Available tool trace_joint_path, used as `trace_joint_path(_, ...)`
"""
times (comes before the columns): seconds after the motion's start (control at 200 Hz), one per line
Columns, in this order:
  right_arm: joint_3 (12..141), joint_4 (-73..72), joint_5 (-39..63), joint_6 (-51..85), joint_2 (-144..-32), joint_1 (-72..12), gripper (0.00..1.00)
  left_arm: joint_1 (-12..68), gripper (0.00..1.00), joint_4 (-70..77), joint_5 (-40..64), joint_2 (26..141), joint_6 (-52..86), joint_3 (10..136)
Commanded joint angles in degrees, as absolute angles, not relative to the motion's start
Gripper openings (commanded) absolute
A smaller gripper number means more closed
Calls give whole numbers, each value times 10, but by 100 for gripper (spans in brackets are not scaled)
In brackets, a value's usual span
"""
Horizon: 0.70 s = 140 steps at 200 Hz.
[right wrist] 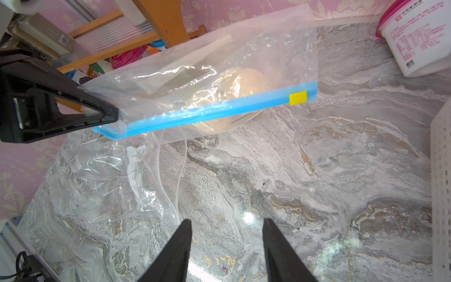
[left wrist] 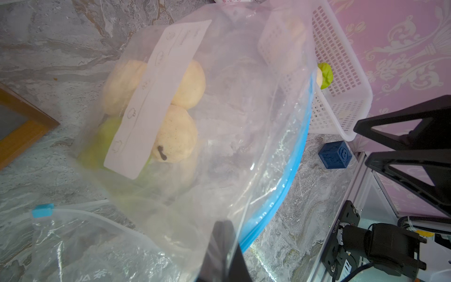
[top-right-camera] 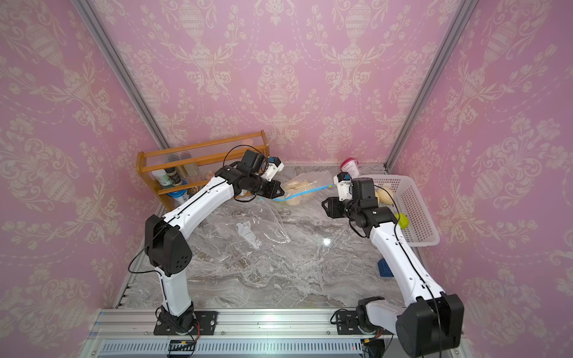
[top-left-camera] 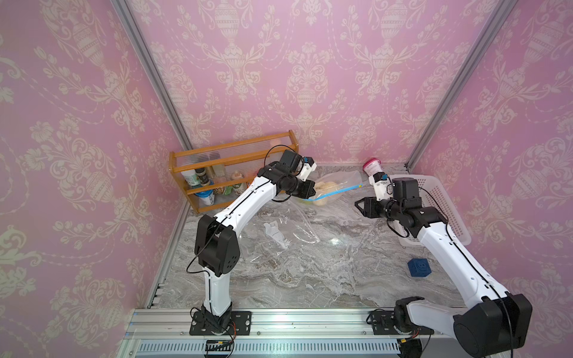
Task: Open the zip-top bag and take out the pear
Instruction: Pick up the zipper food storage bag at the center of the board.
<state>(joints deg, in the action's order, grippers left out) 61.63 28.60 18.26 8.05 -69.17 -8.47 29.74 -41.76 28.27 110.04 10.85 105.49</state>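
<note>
- Top views: the left gripper [top-left-camera: 305, 194] is clamped on the left corner of the zip-top bag [top-left-camera: 339, 183]. The bag sits at the far middle of the table [top-left-camera: 310, 279] with pale fruit inside.
- The right gripper [top-left-camera: 359, 207] hovers just right of the bag's blue strip, apart from it.
- The wooden rack [top-left-camera: 217, 161] stands close behind the left arm, and the basket [top-left-camera: 440, 198] lies just right of the right arm. The open room is the bare marble between the arms and toward the near edge.
- Left wrist: the pear [left wrist: 175, 134], stem showing, lies deep in the bag among other fruit, beside a white label.
- The film is pinched at one corner only. I judge that lifting it higher could let the fruit's weight drag it out of the jaws.
- Right wrist: this gripper's jaws stand apart with nothing between them.
- The yellow slider [right wrist: 298, 97] sits at the strip's right end. I cannot tell whether the seal has parted. If it is shut, reaching in would only shove the bag toward the rack.
- An empty second bag [right wrist: 117, 178] lies flat on the table, nearer than the held one, and a low sweep could snag it.
- The white tub [right wrist: 419, 41] at the far right limits any swing that way.
</note>
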Motion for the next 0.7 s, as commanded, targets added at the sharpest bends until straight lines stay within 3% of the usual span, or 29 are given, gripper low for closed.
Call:
trace_joint_path(0.0, 644, 304, 192, 43, -679, -92, 54, 291, 0, -448, 313, 1077, 121, 1056)
trace_joint_path(0.395, 636, 277, 142, -51, -650, -97, 55, 249, 0, -509, 423, 1081, 128, 1094)
trace_joint_path(0.695, 621, 193, 179, 165, -651, -93, 46, 248, 0, -529, 468, 1092, 133, 1124)
